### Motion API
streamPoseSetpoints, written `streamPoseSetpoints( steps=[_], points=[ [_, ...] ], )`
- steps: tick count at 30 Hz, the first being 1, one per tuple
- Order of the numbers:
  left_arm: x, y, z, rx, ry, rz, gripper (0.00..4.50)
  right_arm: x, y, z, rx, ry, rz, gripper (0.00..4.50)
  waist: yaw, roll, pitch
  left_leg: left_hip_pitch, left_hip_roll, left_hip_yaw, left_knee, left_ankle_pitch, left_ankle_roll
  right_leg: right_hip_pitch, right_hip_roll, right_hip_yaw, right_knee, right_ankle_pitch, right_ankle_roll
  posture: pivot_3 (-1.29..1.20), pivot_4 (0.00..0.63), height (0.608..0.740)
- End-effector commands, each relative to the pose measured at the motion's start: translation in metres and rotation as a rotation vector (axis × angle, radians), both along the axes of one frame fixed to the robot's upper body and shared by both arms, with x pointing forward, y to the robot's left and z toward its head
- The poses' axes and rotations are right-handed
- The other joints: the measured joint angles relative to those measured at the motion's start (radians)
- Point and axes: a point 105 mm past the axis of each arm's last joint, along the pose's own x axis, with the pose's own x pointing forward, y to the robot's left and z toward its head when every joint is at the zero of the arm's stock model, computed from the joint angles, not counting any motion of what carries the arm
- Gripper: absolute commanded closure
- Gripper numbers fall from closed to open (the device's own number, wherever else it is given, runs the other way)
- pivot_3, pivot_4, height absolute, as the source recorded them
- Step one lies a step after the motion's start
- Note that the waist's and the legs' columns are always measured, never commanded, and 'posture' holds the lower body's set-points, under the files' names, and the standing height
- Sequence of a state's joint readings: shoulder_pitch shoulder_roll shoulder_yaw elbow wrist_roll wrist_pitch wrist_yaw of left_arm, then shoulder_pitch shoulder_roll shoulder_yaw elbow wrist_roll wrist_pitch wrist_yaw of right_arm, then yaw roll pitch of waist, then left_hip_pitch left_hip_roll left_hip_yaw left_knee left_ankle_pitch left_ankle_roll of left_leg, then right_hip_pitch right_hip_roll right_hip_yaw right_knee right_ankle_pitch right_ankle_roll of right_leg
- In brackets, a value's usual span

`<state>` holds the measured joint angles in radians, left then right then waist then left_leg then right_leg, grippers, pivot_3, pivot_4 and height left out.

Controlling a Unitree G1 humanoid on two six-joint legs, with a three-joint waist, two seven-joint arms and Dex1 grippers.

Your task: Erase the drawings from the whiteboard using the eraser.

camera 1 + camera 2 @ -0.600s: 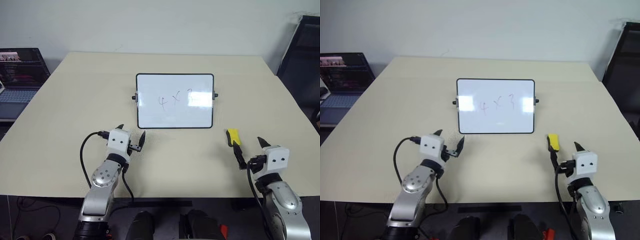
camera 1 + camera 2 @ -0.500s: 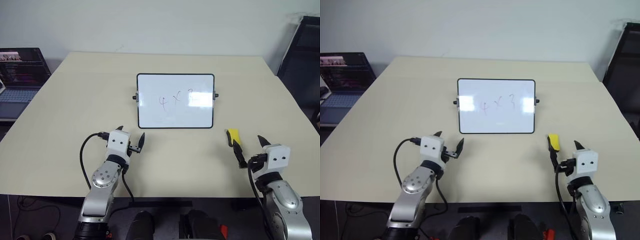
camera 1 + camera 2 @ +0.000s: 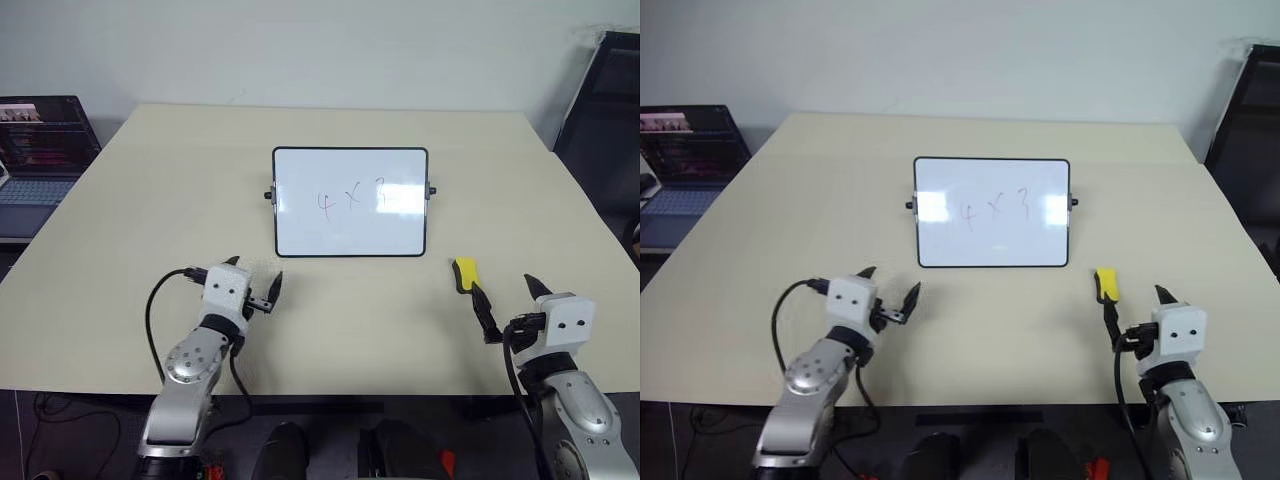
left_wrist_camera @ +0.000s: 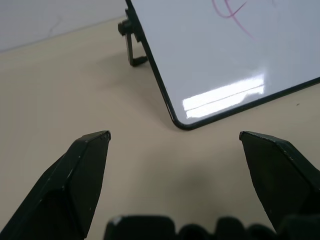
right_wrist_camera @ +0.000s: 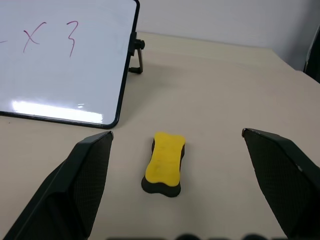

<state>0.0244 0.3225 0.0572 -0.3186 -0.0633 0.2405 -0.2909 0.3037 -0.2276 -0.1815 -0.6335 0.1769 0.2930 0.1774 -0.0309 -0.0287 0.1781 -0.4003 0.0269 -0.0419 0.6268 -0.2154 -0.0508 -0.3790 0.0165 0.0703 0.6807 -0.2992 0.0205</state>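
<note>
**Whiteboard marked, eraser on the desk, both grippers empty**

The whiteboard (image 3: 350,202) stands propped on the beige desk (image 3: 130,210), near its middle, leaning back on small black side knobs. The drawings (image 3: 351,198), thin reddish strokes reading "4 x 3", sit across the middle of the board face and are intact.

The eraser (image 5: 164,163) lies flat on the desk, to the right of the whiteboard's lower right corner and apart from it. Its top is yellow over a black base. Nothing touches it.

The left gripper (image 3: 254,284) hovers low over the desk in front of the board's lower left corner, short of the frame. Its two fingers are spread wide with only bare desk between them.

The right gripper (image 5: 177,200) is level, just in front of the eraser and pointed at it. Its fingers stand fully apart, one to each side of the eraser's line, holding nothing and clear of the eraser.

A laptop (image 3: 40,150) sits off the desk's left edge.
</note>
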Motion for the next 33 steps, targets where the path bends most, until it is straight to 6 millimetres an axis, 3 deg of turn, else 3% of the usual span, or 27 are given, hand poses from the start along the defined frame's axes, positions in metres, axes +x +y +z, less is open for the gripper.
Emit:
streamPoseSetpoints(
  steps=[1,10,15,22,33],
  points=[
    [-0.002,-0.013,0.029,-0.016,-0.064,-0.127,0.0,0.0,0.008,0.014,0.021,-0.023,-0.012,0.02,0.0,0.0,0.0,0.0,0.0,0.0,0.0,0.0,0.0,0.0,0.0,0.0,0.0,0.0,0.0,0.0,0.15,0.74],
    [0.009,-0.057,0.066,0.092,-0.042,-0.593,0.0,0.018,0.014,0.052,0.078,-0.12,-0.041,0.02,0.0,0.0,0.0,-0.001,-0.001,0.0,0.0,0.0,0.0,-0.001,0.001,-0.001,0.0,0.0,0.0,0.0,0.15,0.74],
    [0.004,-0.08,0.072,0.143,-0.014,-0.834,0.0,0.04,0.0,0.045,0.124,-0.026,-0.105,0.02,-0.003,0.0,0.0,0.0,-0.001,0.001,-0.001,0.0,0.0,-0.001,0.001,-0.001,0.0,0.0,0.0,0.0,0.15,0.74],
    [-0.004,-0.089,0.062,0.231,0.051,-1.038,0.0,0.063,-0.007,0.034,0.142,0.134,-0.078,0.02,-0.003,0.0,0.0,-0.002,-0.001,0.002,-0.002,0.0,0.0,-0.003,0.001,0.0,0.0,0.0,0.0,0.0,0.15,0.74],
    [-0.001,-0.087,0.048,0.29,0.048,-1.09,0.0,0.077,0.005,0.008,0.132,0.257,-0.039,0.02,-0.004,0.001,0.001,-0.005,-0.001,0.002,-0.001,0.0,0.001,-0.006,0.001,0.0,0.0,0.0,0.0,0.0,0.15,0.74]
  ],
)
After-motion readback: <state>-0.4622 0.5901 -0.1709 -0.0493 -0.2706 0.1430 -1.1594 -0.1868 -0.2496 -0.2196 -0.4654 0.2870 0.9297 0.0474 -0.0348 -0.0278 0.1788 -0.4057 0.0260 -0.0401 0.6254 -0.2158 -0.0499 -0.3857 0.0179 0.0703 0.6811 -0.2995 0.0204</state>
